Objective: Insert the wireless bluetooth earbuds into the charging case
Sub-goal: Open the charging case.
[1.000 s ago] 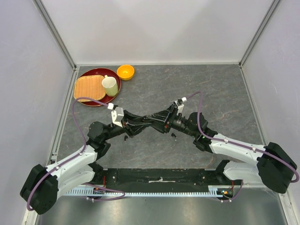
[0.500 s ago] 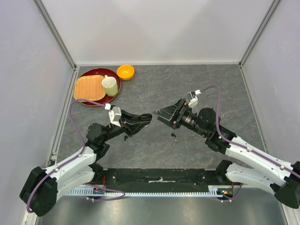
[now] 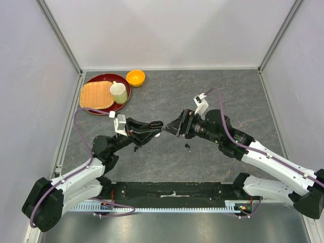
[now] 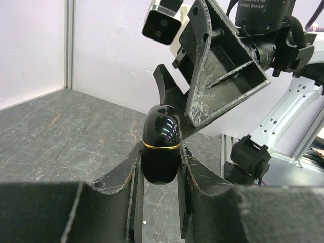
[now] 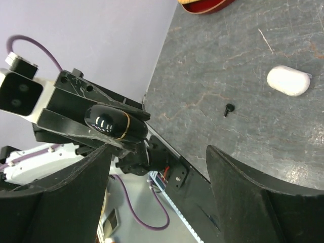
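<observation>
**Black case held up, two earbuds on the table**

A black case (image 4: 161, 132) with a thin gold line around it is clamped between the jaws of the left gripper (image 4: 160, 154). It is held up above the grey table (image 3: 202, 91), and its lid is shut. The right gripper (image 3: 171, 126) is seen just beside the top of the case. Its jaws are spread wide apart and nothing is held in them. Two tiny black earbuds are seen lying on the table, near a white case (image 5: 288, 81).
</observation>
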You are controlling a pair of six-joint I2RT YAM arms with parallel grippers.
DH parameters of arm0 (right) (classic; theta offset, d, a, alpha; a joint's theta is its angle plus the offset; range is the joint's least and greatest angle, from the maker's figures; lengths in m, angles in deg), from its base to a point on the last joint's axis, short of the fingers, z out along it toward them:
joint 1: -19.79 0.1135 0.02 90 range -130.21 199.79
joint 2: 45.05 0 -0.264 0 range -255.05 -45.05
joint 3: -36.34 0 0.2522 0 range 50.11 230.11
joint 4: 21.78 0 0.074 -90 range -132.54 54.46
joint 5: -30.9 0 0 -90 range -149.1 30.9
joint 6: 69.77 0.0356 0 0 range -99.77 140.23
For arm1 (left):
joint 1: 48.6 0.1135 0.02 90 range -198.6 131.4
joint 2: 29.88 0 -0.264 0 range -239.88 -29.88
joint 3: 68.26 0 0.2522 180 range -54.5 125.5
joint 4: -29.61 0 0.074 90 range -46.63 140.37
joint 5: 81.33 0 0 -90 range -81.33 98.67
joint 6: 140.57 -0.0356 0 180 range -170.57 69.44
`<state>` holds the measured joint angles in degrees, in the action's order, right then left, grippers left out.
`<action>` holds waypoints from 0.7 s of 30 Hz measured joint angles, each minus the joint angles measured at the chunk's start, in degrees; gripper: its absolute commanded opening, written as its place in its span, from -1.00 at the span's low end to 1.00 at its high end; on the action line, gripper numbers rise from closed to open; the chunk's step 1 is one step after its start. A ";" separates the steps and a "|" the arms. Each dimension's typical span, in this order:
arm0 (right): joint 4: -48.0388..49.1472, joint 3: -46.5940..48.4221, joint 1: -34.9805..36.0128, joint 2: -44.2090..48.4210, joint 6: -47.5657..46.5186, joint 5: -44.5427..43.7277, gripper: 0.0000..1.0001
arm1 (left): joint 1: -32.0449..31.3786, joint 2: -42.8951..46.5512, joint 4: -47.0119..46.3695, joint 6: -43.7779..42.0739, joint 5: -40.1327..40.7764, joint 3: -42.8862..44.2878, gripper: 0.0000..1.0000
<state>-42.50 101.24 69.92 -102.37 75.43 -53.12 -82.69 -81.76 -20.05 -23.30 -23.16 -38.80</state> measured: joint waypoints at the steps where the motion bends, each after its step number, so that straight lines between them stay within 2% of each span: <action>1: -0.44 0.33 0.24 -0.48 -0.52 0.20 0.64 | 0.00 -0.15 -0.33 0.26 -0.07 -0.02 -0.96; 21: -1.05 0.55 1.05 -1.38 -0.57 0.70 0.68 | 0.07 -0.63 -1.44 1.05 -3.48 -0.15 -0.96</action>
<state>-43.55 101.79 70.97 -103.74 74.86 -52.42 -82.62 -82.39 -21.49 -22.25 -26.64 -38.95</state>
